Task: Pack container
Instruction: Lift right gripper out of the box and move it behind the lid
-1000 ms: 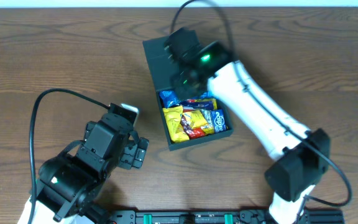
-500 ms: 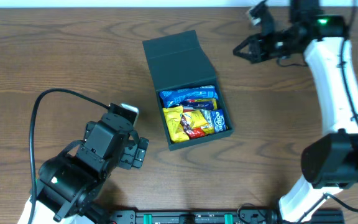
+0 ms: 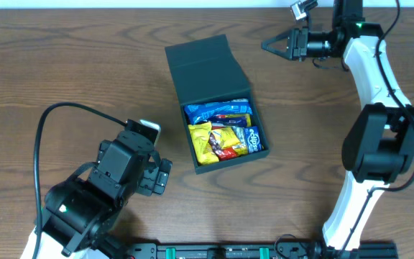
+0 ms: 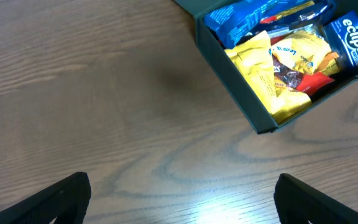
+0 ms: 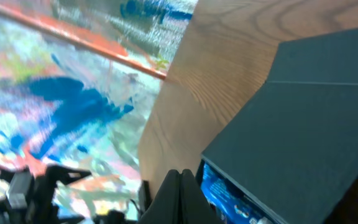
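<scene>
The container point(image 3: 192, 72), a dark teal box, lies in the middle of the table with its flat lid folded back toward the far edge. Its tray holds blue and yellow snack packets point(image 3: 225, 137), among them a blue eclipse pack point(image 4: 352, 42). My left gripper point(image 4: 179, 205) hovers high over bare wood, near-left of the container point(image 4: 241, 99), jaws wide open and empty. In the overhead view it is at the lower left point(image 3: 162, 175). My right gripper point(image 3: 264, 45) is raised at the far right, pointing left toward the lid, shut on nothing. Its shut fingertips point(image 5: 182, 193) show beside the lid point(image 5: 316, 112).
The wooden table point(image 3: 63, 65) ends at its far edge along the top of the overhead view. A black cable point(image 3: 45, 129) loops beside my left arm. The right arm's white link and base point(image 3: 369, 158) stand along the right side.
My right arm has lifted off the container's lid and swung to the far right corner, its shut gripper now pointing left. The left arm and the container have not moved.
</scene>
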`<state>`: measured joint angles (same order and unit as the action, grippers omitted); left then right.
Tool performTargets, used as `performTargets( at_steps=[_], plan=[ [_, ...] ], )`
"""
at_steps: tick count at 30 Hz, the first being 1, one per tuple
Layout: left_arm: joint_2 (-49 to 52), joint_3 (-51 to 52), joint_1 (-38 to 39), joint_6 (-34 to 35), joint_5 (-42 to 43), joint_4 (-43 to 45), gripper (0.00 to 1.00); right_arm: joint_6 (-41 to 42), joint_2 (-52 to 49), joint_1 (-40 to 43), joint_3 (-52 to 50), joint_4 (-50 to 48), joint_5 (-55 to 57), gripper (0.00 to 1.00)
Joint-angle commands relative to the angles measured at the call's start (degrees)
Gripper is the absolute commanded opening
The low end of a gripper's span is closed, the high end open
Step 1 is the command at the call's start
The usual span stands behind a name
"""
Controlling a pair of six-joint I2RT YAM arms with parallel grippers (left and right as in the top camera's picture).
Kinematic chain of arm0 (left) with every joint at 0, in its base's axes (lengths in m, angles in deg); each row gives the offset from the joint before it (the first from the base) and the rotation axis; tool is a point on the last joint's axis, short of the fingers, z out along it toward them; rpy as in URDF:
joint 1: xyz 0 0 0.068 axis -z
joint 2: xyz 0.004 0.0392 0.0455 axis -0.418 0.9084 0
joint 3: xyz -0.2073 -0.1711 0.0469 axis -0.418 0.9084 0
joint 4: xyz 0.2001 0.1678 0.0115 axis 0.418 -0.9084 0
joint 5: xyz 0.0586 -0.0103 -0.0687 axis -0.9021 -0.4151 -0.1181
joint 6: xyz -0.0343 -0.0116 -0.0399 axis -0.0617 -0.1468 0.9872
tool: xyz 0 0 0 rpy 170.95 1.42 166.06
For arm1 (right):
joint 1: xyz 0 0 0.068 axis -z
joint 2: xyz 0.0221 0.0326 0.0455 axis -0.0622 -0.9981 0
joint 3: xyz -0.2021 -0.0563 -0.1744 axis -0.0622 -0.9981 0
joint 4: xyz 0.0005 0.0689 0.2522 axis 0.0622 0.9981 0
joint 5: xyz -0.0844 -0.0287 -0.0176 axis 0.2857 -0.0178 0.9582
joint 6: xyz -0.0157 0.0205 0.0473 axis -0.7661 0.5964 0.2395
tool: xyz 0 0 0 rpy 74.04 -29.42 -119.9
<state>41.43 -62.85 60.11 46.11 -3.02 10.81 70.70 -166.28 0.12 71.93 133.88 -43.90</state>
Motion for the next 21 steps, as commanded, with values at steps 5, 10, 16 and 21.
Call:
performTargets(
  at_steps=[5, 10, 16, 21],
  plan=[
    [0.07, -0.09, -0.17, -0.79, -0.15, -0.07, 0.95, 10.82, 0.09, 0.33, 0.90, -0.87, 2.75, 0.01],
    [0.07, -0.09, -0.17, -0.81, -0.15, -0.07, 0.95, 7.93, -3.41, -0.13, 0.92, 0.52, 5.29, 0.02],
    [0.07, -0.09, -0.17, -0.81, -0.15, -0.07, 0.95, 4.24, -7.93, -0.52, 0.92, 3.67, 13.49, 0.01],
    [0.07, -0.09, -0.17, -0.81, -0.15, -0.07, 0.95, 3.43, -12.87, -1.60, 0.92, 3.10, 18.51, 0.02]
  ],
)
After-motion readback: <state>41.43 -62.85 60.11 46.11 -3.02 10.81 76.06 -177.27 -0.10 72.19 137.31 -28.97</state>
